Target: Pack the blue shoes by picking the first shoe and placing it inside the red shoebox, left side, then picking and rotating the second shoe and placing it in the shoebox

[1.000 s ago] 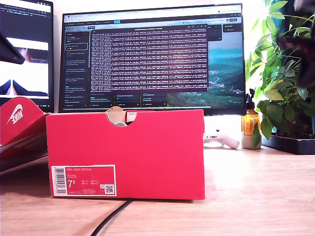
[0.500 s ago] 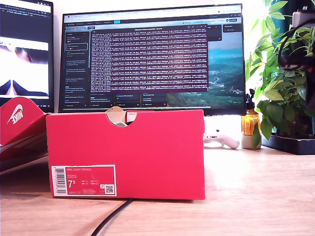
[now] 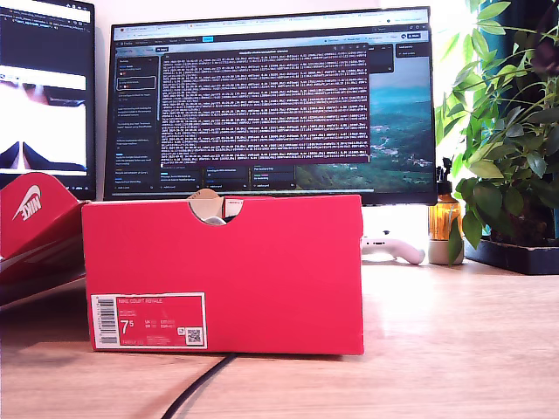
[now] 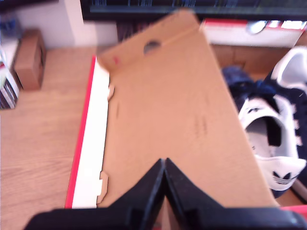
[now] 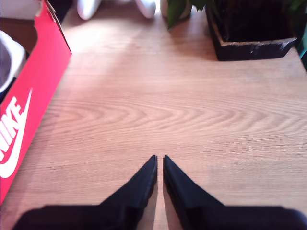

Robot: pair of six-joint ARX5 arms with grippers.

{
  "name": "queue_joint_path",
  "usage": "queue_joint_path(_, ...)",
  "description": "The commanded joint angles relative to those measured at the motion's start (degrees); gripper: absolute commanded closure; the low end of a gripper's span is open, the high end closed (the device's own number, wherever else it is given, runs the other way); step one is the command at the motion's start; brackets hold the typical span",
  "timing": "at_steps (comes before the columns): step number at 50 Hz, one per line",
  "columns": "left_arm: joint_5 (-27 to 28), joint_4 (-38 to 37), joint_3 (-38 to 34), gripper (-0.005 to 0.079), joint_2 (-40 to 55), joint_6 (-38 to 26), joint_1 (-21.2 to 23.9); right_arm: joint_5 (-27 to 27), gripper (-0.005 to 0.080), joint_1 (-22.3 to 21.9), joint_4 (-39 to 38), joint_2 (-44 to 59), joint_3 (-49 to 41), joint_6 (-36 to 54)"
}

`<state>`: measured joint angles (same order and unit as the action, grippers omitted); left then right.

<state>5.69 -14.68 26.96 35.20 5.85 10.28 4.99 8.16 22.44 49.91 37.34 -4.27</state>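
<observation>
**Operator:** Where do things stand?

**Robot:** My first gripper (image 4: 164,165) has its jaws pressed together with nothing between them, and it hangs over the brown inner face of the open lid (image 4: 168,110). My second gripper (image 5: 159,160) has its tips all but touching, also empty, over bare table (image 5: 192,110). That spot lies between the box's long swoosh-printed wall and the plant pot (image 5: 249,33) farther off.

**Operator:** And the shoes?

**Robot:** You can see a blue shoe (image 4: 268,139) lying inside the red shoebox (image 3: 262,253), its dark-trefoiled white heel tab toward my first camera. More navy and white shows beyond it, which I judge to be the second shoe, though the blur keeps me from being sure. In the exterior view the box stands in the middle, label toward the camera, with the lid leaning at its left. Its near wall hides the contents there.

**Operator:** So what do I do now?

**Robot:** It looks like packing is nearly done. Confirm that both shoes sit flat below the rim. Then lift each arm straight up before moving it sideways, so you don't catch the lid or the box wall.
</observation>
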Motion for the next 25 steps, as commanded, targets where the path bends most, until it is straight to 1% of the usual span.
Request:
queue_joint_path(1, -0.2, 0.7, -3.3, 0.0759, -1.1, 0.6, 0.2, 0.1, 0.0760, 0.6, -0.3, -2.1, -2.1, -0.2)
queue_joint_path(7, -0.2, 1.3, -5.3, 0.0759, -4.0, 1.7, 0.7, 0.1, 0.0760, 1.0, -1.1, -6.6, -4.7, -0.5)
queue_joint_path(10, -0.2, 2.0, -6.7, 0.0759, -5.4, 1.8, 1.0, 0.3, 0.0760, 1.4, -2.4, -8.7, -6.5, -2.2)
queue_joint_path(18, -0.2, 2.4, -9.6, 0.0759, -8.8, 1.8, 1.1, 4.5, 0.0760, 2.4, -4.0, -12.4, -11.3, -4.1)
queue_joint_path(25, -0.9, 2.9, -13.0, 0.0759, -12.2, 1.7, 1.1, 6.3, 0.0760, 4.4, -5.4, -14.6, -14.9, -4.9)
